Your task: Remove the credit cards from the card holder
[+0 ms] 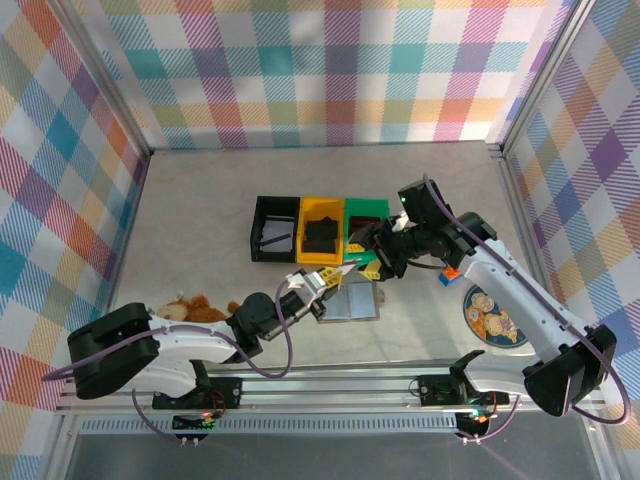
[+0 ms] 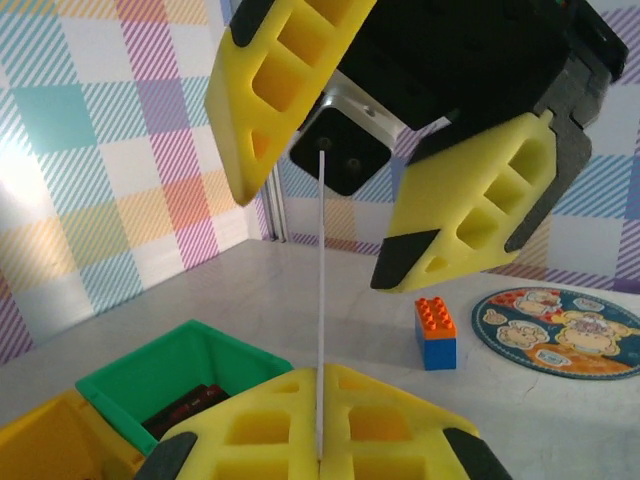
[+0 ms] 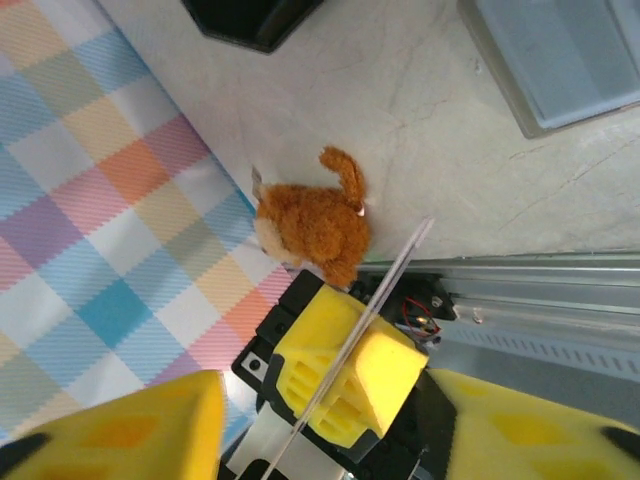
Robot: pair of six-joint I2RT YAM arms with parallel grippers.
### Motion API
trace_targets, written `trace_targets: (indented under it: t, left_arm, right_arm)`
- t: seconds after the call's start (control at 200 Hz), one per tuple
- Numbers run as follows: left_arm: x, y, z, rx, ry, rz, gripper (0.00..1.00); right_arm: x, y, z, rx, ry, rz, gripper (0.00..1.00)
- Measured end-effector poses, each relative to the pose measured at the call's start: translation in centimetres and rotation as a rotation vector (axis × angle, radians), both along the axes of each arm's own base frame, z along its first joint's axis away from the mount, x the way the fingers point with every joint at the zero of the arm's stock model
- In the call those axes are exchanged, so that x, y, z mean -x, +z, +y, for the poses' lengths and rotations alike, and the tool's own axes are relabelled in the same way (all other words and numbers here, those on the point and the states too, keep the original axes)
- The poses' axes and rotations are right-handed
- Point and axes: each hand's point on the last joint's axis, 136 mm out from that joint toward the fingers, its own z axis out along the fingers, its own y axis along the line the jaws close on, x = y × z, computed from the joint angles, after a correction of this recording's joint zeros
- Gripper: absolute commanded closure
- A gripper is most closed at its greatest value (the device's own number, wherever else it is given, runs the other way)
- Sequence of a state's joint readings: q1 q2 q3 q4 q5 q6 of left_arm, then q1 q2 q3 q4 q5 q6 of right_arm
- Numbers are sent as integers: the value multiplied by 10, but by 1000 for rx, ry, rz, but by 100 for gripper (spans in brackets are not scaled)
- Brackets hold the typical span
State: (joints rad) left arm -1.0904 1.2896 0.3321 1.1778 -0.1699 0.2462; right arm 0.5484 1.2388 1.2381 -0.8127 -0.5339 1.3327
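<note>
The left pincer (image 2: 320, 388) was clamped tight on the lower edge of a thin, pale credit card (image 2: 321, 300). It held the card up off the table (image 1: 200, 220), so that both wrist cameras saw it edge-on as a bare sliver. The right pincer (image 2: 322, 228) stood at the card's far end with its yellow fingers (image 2: 470, 220) spread apart, one on each side of the card. In the left wrist view there was a clear gap between each finger and the card, so that pincer had hold of nothing.

The card holder (image 1: 355, 303) lay opened flat on the table just below the two pincers, on the near side of the bins, with its lighter grey inside facing up. The left pincer overlapped its left edge in the top view. Whether more cards remained in it could not be told.

Behind the holder stood three bins in a row, touching side by side: a black bin (image 1: 262, 240) on the left, a yellow bin (image 1: 305, 212) in the middle and a green bin (image 1: 365, 207) on the right. A brown plush toy (image 1: 188, 308) lay near the left arm at the table's near edge. An orange-and-blue toy brick (image 1: 450, 276) stood to the right of the pincers. Nearer the right arm's base lay a round disc (image 1: 495, 318) printed with cartoon figures.
</note>
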Motion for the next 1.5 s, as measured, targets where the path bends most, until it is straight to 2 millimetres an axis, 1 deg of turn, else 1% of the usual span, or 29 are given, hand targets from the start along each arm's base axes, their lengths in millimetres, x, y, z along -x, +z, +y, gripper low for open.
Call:
trace_targets:
  t: [0.045,0.16,0.21,0.25,0.425,0.515,0.595,0.695,0.8,0.95,1.07,1.175,1.27,1.4,1.505]
  left_arm:
    - [-1,3,3,18,4,17,100]
    - [-5,16,14,83,24,57,100]
    - [-10,19,25,128,47,96,100]
    - [-18,20,36,161,79,139,100]
    - [-61,19,95,319,241,341,100]
    - [-74,14,113,394,272,437,100]
    - [-84,4,123,446,283,526,100]
    - [-96,-6,132,536,278,636,100]
    - [-112,-21,138,637,272,754,100]
    - [-122,-39,140,758,254,868,100]
    - [-125,-39,140,821,240,899,100]
    - [-126,-39,145,863,256,904,100]
    - [-128,-44,152,883,303,913,100]
    - [-127,-51,158,865,363,933,100]
    - [-132,-53,159,846,394,952,100]
  right_arm:
    - [-4,1,-5,2,-13,-9,23]
    - [-15,1,-18,8,-51,-29,11]
    - [-19,0,-25,18,-72,-32,4]
    - [-21,0,-29,28,-79,-47,0]
    - [-27,-1,-49,120,-123,-121,1]
    - [-29,-2,-61,178,-148,-167,1]
    - [-31,-4,-69,222,-162,-195,1]
    - [-34,-7,-75,265,-172,-214,1]
    - [-35,-11,-80,293,-178,-226,1]
    - [-33,-18,-87,330,-182,-234,1]
    - [-30,-18,-90,341,-186,-247,1]
    - [-30,-17,-91,343,-187,-255,1]
    - [-30,-20,-92,347,-185,-251,1]
    - [-29,-23,-92,353,-178,-249,1]
    - [-29,-23,-92,355,-174,-253,1]
